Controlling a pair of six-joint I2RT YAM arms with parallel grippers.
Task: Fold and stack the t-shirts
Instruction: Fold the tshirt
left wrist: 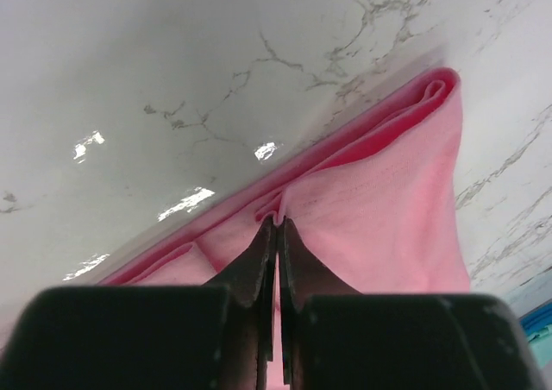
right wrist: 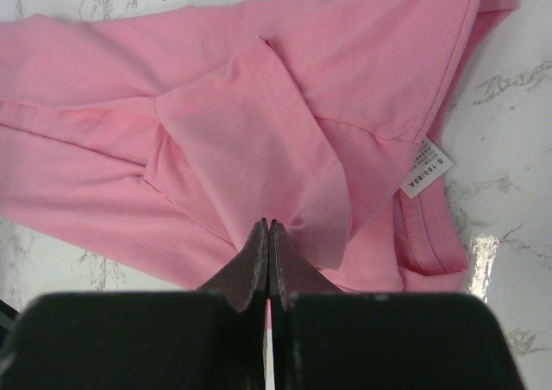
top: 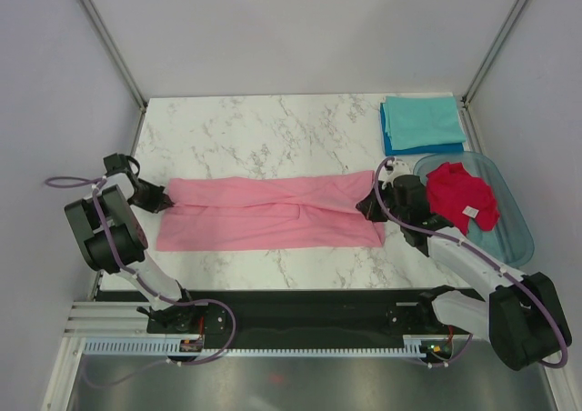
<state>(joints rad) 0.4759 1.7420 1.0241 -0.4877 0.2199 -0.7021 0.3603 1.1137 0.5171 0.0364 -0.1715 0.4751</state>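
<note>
Black fingers of the left gripper pressed together on a raised fold at the left end of the light pink soft cloth t-shirt, pink fabric caught between the tips. Black fingers of the right gripper likewise closed, pinching a flap at the same shirt's right end, a sliver of pink visible in the slit between them. Just right of that pinch, a small white printed size tag at the collar. Between the two grips, the pink t-shirt drawn out as a long left-to-right band, lying across the middle of the white grey-veined marble table, a lengthwise crease along its centre. Right of the right gripper, a clear bluish plastic tub with a crumpled crimson red t-shirt inside, a small white tag showing on it. At the far right corner of the table, a folded teal t-shirt stacked on a folded blue t-shirt, well apart from the pink one.
</note>
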